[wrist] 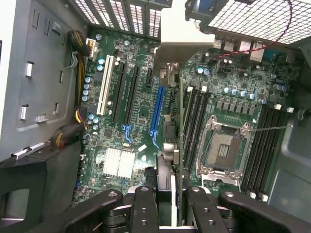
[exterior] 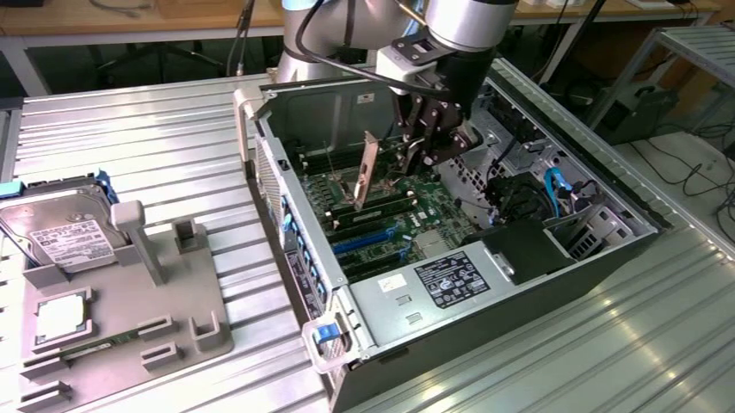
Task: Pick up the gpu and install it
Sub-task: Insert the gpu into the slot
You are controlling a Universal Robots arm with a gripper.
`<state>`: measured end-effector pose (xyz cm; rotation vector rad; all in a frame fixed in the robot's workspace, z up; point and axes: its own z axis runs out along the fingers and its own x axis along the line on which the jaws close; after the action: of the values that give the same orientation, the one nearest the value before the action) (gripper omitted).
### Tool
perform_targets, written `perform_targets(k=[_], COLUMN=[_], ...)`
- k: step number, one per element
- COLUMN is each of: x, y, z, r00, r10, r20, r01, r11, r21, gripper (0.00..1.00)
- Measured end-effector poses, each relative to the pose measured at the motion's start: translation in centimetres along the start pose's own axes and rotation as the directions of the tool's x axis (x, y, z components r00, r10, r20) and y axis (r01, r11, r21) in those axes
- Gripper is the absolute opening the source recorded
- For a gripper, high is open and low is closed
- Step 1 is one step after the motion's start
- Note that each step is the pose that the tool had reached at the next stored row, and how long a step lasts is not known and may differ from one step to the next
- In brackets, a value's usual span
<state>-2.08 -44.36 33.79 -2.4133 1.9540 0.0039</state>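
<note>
In the exterior view, we hold the gpu (exterior: 365,172) on edge in our gripper (exterior: 435,142), fingers clamped on it, hanging just below us over the open computer case (exterior: 301,249). In the wrist view, the card runs edge-on ahead of us, probably to line up with the blue slot (wrist: 155,109) on the motherboard (wrist: 141,116).

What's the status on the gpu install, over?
Gripper shut on the gpu, inside the open computer case. Card held on edge above the motherboard, beside the blue slot. Nothing seen blocking.
</note>
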Motion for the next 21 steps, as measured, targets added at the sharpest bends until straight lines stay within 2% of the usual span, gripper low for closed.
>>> perform_targets(k=[5,12,21], x=[0.02,0.02,0.00], y=[0.01,0.02,0.16], z=[0.32,0.42,0.68], r00=[0.9999,0.9999,0.9992], r10=[-0.011,-0.011,0.039], r20=[0.0006,0.0008,-0.0006], r01=[0.011,0.011,-0.039], r11=[0.9999,0.9999,0.9992], r21=[-0.0026,-0.0027,-0.0014], gripper=[0.28,0.28,0.28])
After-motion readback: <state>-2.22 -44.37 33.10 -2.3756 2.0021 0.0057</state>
